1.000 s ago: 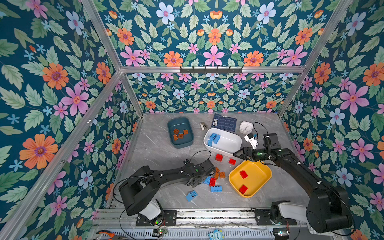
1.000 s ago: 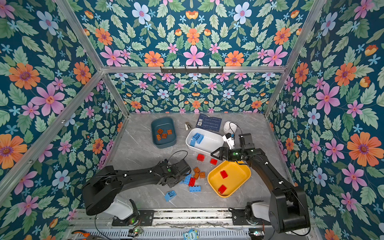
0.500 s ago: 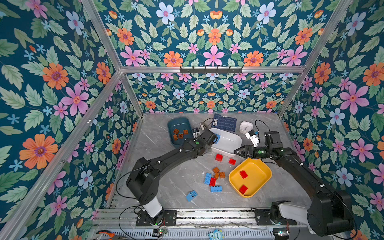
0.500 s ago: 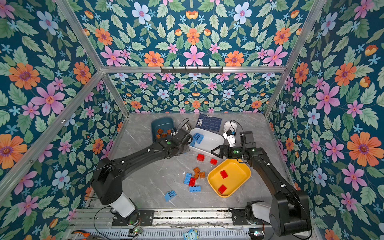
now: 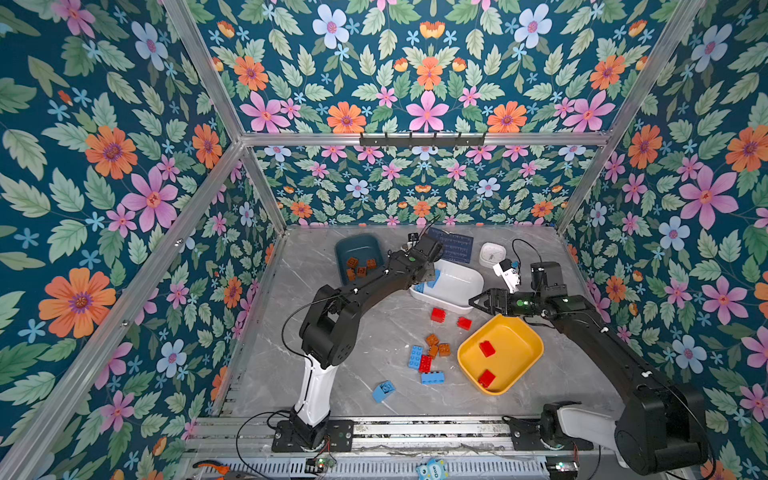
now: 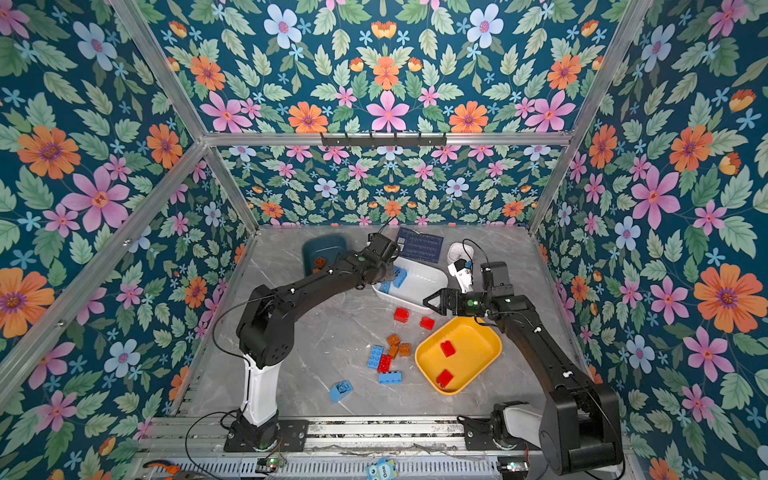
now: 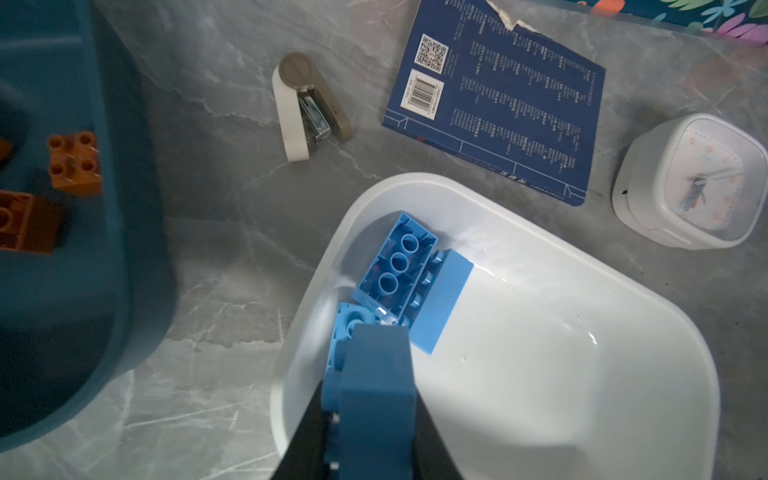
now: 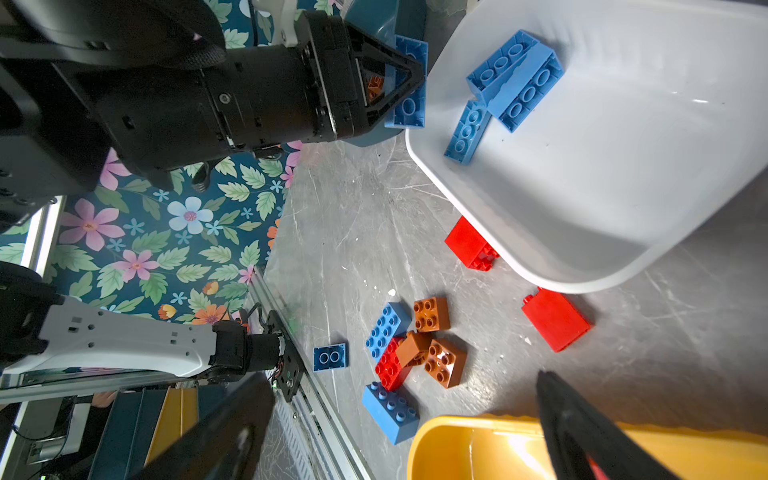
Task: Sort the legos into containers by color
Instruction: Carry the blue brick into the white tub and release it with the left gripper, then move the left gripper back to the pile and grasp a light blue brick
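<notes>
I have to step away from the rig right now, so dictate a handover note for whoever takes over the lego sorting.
Left gripper: shut on a blue brick at the white tub rim, not yet released.
Right gripper: open and empty, between the white tub and the yellow tub.
Done: three blue bricks in the white tub, two red bricks in the yellow tub, several orange-brown bricks in the teal tub.
Left: drop the held brick, then sort nine loose bricks on the table: three blue, three red, three orange-brown.
</notes>
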### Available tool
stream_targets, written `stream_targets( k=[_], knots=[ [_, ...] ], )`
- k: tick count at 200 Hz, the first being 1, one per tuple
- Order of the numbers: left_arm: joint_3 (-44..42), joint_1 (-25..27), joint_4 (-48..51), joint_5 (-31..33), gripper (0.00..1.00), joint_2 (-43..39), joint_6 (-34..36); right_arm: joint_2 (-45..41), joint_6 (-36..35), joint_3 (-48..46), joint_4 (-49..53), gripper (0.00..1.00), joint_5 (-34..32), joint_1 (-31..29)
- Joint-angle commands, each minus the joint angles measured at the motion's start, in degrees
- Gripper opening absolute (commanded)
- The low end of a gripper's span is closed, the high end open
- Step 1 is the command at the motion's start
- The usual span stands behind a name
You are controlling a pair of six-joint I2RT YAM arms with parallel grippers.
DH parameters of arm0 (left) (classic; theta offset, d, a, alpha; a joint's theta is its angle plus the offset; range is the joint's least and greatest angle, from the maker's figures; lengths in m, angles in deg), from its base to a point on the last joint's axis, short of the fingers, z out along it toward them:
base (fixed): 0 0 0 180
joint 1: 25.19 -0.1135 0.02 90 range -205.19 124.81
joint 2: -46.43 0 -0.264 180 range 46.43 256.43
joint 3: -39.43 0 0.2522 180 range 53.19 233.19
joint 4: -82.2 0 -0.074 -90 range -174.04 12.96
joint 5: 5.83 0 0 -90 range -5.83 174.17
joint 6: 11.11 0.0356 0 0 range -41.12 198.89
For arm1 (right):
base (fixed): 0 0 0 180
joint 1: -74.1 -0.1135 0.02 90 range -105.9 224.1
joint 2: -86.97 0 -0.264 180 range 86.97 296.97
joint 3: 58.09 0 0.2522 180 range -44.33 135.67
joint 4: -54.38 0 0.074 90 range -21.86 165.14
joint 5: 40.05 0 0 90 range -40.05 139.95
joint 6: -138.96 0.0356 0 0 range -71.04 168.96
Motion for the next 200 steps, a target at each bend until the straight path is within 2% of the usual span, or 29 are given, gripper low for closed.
stream_targets(
  k=[1, 44, 92, 131, 161, 200],
  knots=[
    [-0.2, -0.3, -1.4, -0.9, 0.19, 0.6, -6.0, 0.1, -0.3, -0.1, -0.6, 0.99, 0.0, 0.1],
    [-2.4, -0.3, -3.0, -2.5, 0.29, 1.5, -8.8, 0.5, -0.6, -0.5, -0.9, 0.99, 0.2, 0.2],
    [-2.7, -0.3, -3.5, -3.4, 0.58, -0.5, -7.9, -0.1, -0.6, -0.9, -0.7, 0.99, 0.3, 0.2],
    [-5.6, -0.1, -1.8, -2.9, 0.65, -6.6, -4.5, 0.0, -0.7, -0.7, -0.7, 0.99, 0.6, 0.2],
    [-11.1, 0.9, 4.0, -1.1, 0.7, -13.3, -0.3, 0.1, -0.8, -0.5, -0.7, 0.99, 1.6, 0.2],
    [-19.6, 3.7, 10.2, -5.9, 0.75, -22.3, 8.2, 0.6, -0.8, -0.6, -0.4, 0.99, 3.1, 0.2]
  ],
)
